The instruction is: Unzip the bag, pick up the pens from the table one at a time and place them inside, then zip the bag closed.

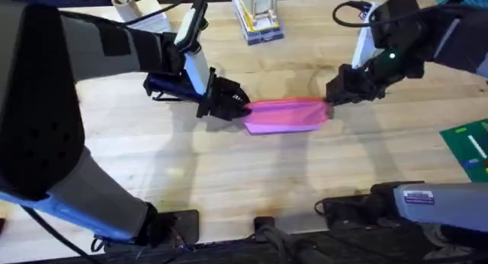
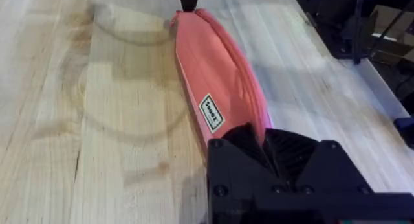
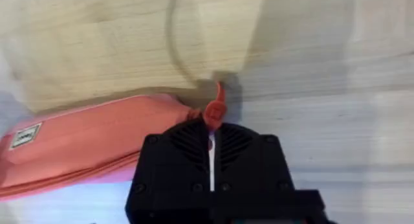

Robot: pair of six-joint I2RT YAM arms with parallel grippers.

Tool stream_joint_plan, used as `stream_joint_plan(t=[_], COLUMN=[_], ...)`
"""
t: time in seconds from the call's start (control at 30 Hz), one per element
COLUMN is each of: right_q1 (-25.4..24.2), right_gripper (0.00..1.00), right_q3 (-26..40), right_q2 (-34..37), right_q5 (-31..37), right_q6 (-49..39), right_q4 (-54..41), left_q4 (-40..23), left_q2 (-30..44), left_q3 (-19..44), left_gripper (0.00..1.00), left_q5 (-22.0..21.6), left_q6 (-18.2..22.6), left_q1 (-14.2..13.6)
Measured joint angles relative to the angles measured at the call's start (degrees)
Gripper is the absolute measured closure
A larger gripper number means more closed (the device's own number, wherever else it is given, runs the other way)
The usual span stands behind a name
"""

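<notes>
**Both claws on the ends of the bag**

I see the pink bag (image 1: 286,114) lying flat mid-table (image 1: 229,172), a small white label on its side. My left claw (image 1: 238,105) is clamped on its left end. My right claw (image 3: 211,143) is nearly closed, pinching the pink zipper pull (image 3: 215,111) at the right end. The bag's long axis runs left to right between them.

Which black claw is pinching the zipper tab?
The right end effector; the red zipper tab sticks out from its shut fingers. The left end effector grips the soft pink fabric pouch's opposite end.
</notes>
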Motion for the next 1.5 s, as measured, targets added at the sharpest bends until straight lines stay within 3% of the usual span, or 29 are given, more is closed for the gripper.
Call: stream_joint_plan(t=[0.17,0.2,0.4,0.43,0.53,0.57,0.8,0.83,1.0,1.03,1.5], right_q1=[-1.40,-1.66,-3.14,-2.91,-1.91,0.24,1.20,1.20,1.20,1.20,1.20], right_gripper=[0.968,0.916,0.057,0.020,0.005,0.004,0.004,0.004,0.004,0.004,0.004], right_q3=[-0.44,-0.38,1.75,2.30,3.34,3.48,3.48,3.48,3.48,3.48,3.48], right_q2=[-0.36,-1.68,-6.01,-7.18,-11.30,-17.91,-23.87,-24.35,-25.40,-25.40,-25.52], right_q5=[-1.76,-2.33,-2.00,-2.12,-2.24,-2.45,-2.60,-2.60,-2.60,-2.60,-1.88], right_q6=[1.71,1.81,-1.38,-2.14,-4.41,-7.18,-8.28,-8.42,-8.69,-8.69,-10.10], right_q4=[0.39,0.18,-0.21,-0.54,-1.26,-4.61,-7.85,-7.90,-8.18,-8.25,-8.49], left_q4=[0.01,0.00,-0.44,-0.43,-0.44,-0.44,-0.26,-0.23,1.37,1.49,3.21], left_q2=[-0.01,0.00,0.00,-0.01,0.01,0.01,0.00,0.00,-0.01,0.01,-0.07], left_q3=[0.00,0.00,-0.02,-0.02,-0.02,-0.02,-0.02,-0.02,-0.02,-0.03,-0.04], left_gripper=[0.958,0.958,0.959,0.959,0.959,0.959,0.958,0.914,0.127,0.038,0.006], left_q5=[-0.03,-0.19,-1.34,-1.34,-1.36,-1.38,-1.40,-1.41,-1.29,-1.32,-3.44], left_q6=[0.00,-0.02,-0.01,-0.02,-0.02,-0.02,-0.02,0.09,0.00,-0.20,-0.59], left_q1=[-0.04,-0.04,0.83,0.89,0.87,0.87,0.87,0.87,1.11,1.16,1.20])
